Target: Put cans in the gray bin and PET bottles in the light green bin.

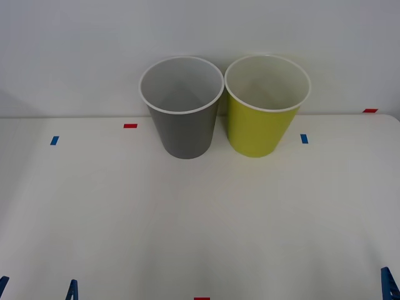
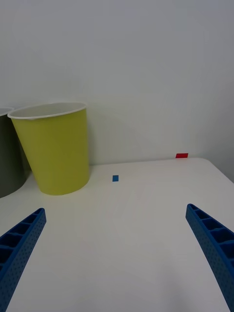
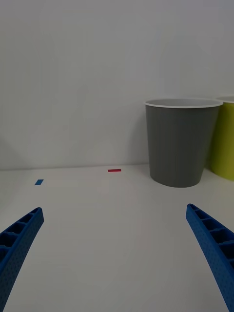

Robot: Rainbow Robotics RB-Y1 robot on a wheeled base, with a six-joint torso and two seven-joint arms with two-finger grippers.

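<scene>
White table (image 1: 187, 219) w/ gray bin (image 1: 184, 134) & light green bin (image 1: 259, 131) touching at rear, red/blue tape marks.

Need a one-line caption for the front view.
Gray bin and light green bin side by side on the white table.

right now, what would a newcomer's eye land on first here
Two tall bins stand side by side at the far middle of the white table: the gray bin toward the robot's left, the light green bin toward its right. Near the table's front edge, the left gripper and right gripper are both open.
</scene>
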